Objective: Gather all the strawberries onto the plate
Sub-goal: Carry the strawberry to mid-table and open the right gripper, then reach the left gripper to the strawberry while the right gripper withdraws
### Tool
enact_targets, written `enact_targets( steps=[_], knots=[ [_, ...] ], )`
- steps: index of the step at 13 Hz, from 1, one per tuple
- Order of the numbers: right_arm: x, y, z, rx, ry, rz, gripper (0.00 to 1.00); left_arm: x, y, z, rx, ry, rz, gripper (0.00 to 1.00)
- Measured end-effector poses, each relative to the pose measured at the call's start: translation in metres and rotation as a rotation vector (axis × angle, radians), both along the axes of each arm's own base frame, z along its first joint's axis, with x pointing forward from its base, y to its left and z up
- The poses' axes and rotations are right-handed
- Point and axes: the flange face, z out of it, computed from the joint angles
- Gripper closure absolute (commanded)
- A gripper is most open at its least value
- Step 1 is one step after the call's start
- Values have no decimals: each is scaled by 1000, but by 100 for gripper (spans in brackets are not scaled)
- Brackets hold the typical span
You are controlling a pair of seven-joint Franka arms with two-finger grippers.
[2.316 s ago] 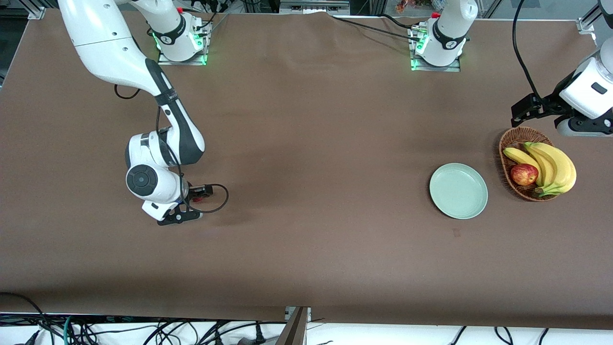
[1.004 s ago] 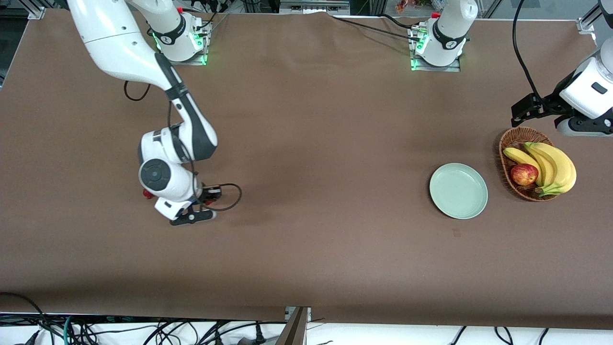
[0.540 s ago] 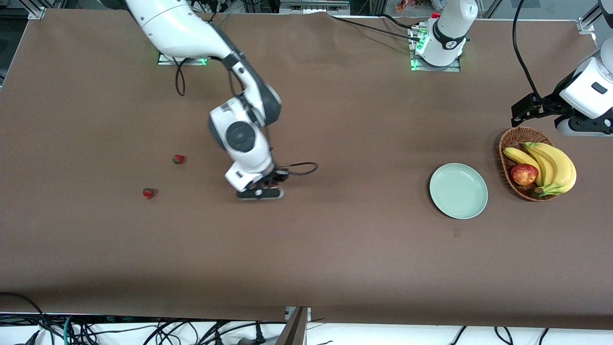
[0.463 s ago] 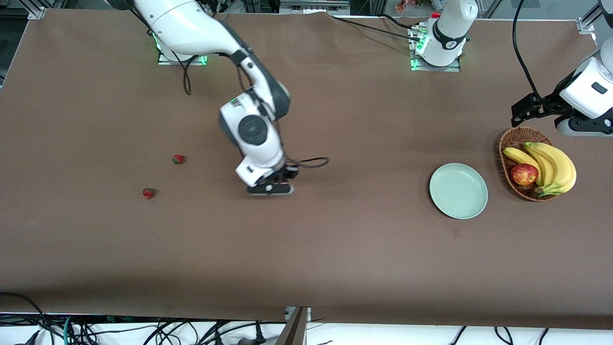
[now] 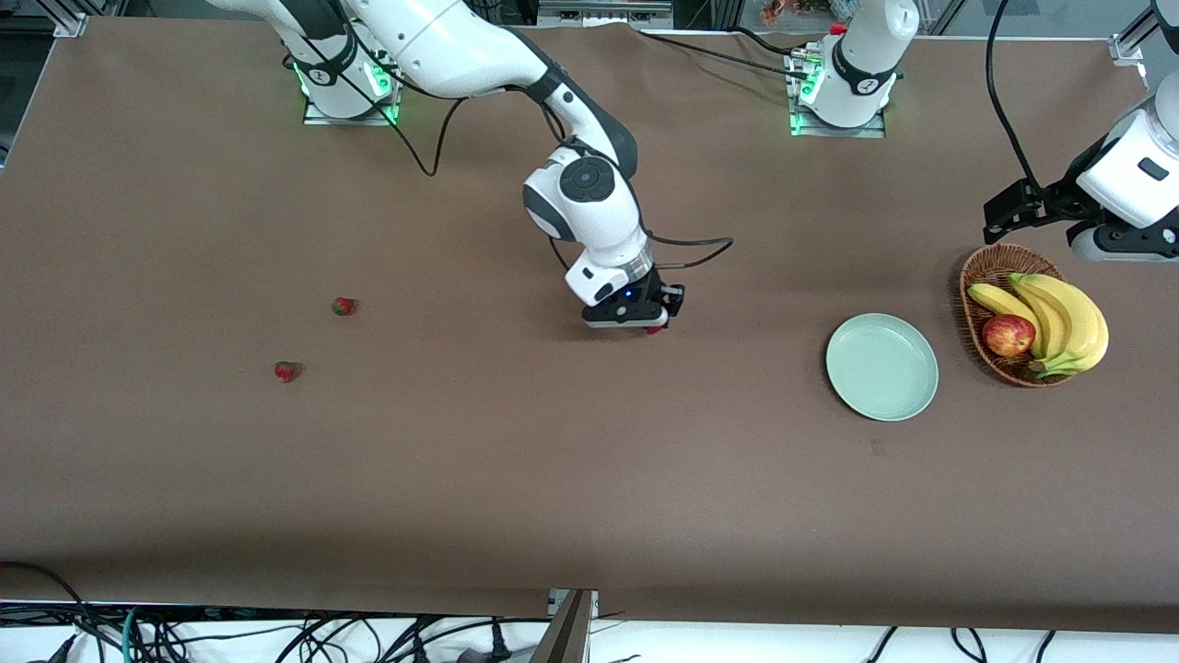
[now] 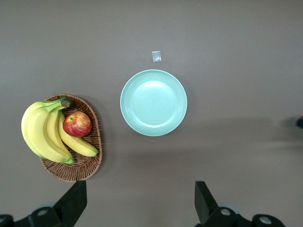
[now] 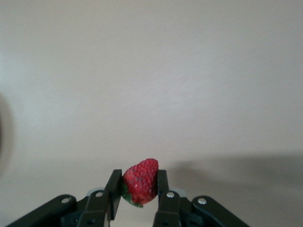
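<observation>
My right gripper (image 5: 645, 322) hangs over the middle of the table, shut on a strawberry (image 7: 140, 182) whose red tip shows under the hand (image 5: 655, 329). Its fingers (image 7: 112, 191) press the berry from both sides. Two more strawberries lie on the brown table toward the right arm's end, one (image 5: 343, 306) farther from the front camera than the other (image 5: 285, 371). The pale green plate (image 5: 881, 366) sits bare toward the left arm's end. My left gripper (image 5: 1119, 244) waits high above the basket's edge, open with nothing between its fingers (image 6: 75, 203), looking down on the plate (image 6: 153, 102).
A wicker basket (image 5: 990, 276) with bananas (image 5: 1059, 318) and an apple (image 5: 1008, 335) stands beside the plate, at the left arm's end. A small pale scrap (image 6: 156, 56) lies on the table near the plate, nearer the front camera.
My right arm has swung from the right arm's end toward the plate with the strawberry in its grip, uncovering the two berries on the table. The left arm has not moved.
</observation>
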Motion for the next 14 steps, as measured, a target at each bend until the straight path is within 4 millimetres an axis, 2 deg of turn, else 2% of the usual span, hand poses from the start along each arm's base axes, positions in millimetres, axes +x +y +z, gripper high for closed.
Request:
enact_targets(
  steps=[2,3,4,7,10,12,14],
  knots=[
    [-20,17,-27,54,-25,9,81,0,0,0,0,0,0,0],
    [-27,24,-38,74,-29,7,63,0,0,0,0,0,0,0],
    [-32,30,-45,88,-30,3,1,0,0,0,0,0,0,0],
    [-33,39,-43,106,-41,7,0,0,0,0,0,1,0,0],
    [-10,30,-27,99,-55,-19,0,-1,0,0,0,5,1,0],
    [25,5,-4,46,-49,-28,0,0,1,-6,1,27,3,0],
    [66,-38,25,-69,-16,19,0,5,-4,-32,2,102,-11,0]
  ],
)
